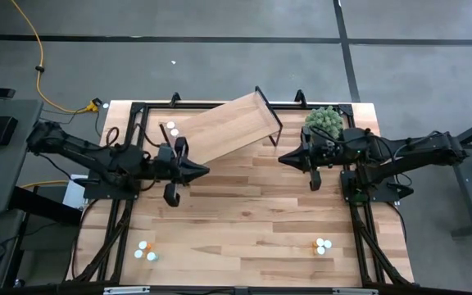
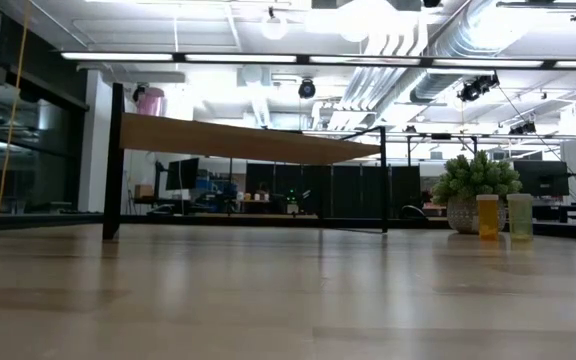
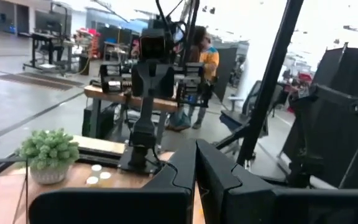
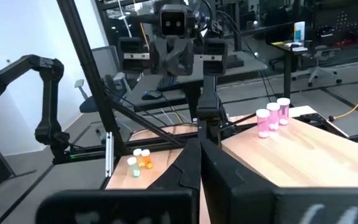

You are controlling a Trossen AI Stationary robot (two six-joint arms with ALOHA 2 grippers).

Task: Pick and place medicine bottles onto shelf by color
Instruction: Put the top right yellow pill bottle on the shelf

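High view: shelf (image 1: 229,125) long axis diagonal across tabletop (image 1: 244,221).

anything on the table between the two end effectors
No. In the high view the stretch from the left end effector to the right end effector is bare tabletop; the shelf sits just behind it.

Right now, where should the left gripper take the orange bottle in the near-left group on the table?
Probably around its round body under the white cap, coming down from above: the orange bottle stands upright, cap up, with a teal bottle close beside it. The left gripper, now shut, must open first.
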